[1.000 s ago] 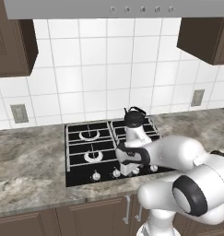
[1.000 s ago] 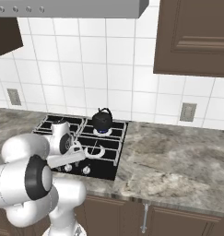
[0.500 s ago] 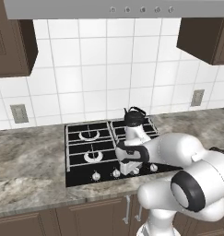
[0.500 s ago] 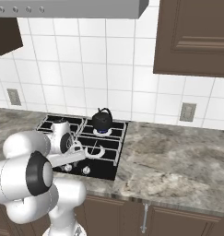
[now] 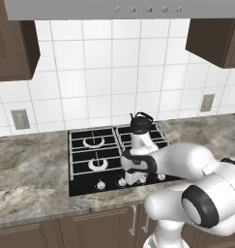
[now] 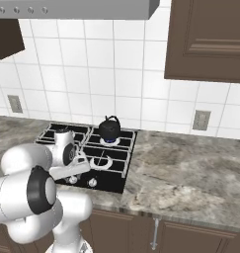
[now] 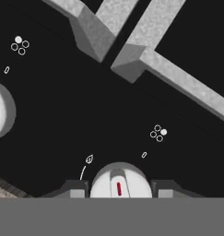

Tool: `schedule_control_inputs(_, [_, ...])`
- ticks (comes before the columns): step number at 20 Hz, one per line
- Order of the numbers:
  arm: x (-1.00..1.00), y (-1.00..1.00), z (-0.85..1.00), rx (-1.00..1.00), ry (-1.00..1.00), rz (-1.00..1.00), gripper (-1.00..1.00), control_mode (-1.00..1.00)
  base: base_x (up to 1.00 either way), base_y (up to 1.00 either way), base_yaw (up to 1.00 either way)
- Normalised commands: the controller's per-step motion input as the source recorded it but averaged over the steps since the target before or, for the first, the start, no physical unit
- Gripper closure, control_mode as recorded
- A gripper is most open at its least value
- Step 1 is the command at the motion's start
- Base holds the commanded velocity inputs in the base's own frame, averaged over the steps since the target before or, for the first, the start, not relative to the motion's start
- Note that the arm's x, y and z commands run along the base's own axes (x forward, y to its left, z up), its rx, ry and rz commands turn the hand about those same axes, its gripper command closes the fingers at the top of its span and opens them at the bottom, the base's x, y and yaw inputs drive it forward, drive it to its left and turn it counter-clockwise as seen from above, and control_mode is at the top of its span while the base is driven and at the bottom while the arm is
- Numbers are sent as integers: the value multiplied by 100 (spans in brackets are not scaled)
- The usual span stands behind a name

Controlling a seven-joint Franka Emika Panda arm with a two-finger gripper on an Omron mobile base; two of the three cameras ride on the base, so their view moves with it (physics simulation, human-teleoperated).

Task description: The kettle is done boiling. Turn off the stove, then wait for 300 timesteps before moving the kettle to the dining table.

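Note:
The black kettle stands on the back right burner of the stove, and a small blue flame shows under it. My gripper is down at the front knob row. In the hand view a silver knob with a red mark sits between the two fingertips, which press against its sides. The dining table is out of view.
Another silver knob sits at the left of the hand view, and grey grate bars lie beyond. Marble counter runs to both sides of the stove. Wall outlets and dark upper cabinets are behind.
The fingers have closed in from wide open onto the knob. The arm and the kettle have stayed where they were.

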Motion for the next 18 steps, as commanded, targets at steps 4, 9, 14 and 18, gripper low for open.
schedule_control_inputs(4, [-17,0,-4,0,0,-16,100,-100,0,0,0])
schedule_control_inputs(9, [-15,0,0,0,0,-26,100,-100,0,0,0])
schedule_control_inputs(14, [-18,0,-1,0,0,-30,100,-100,0,0,0])
schedule_control_inputs(18, [-19,0,-1,0,0,-33,100,-100,0,0,0])
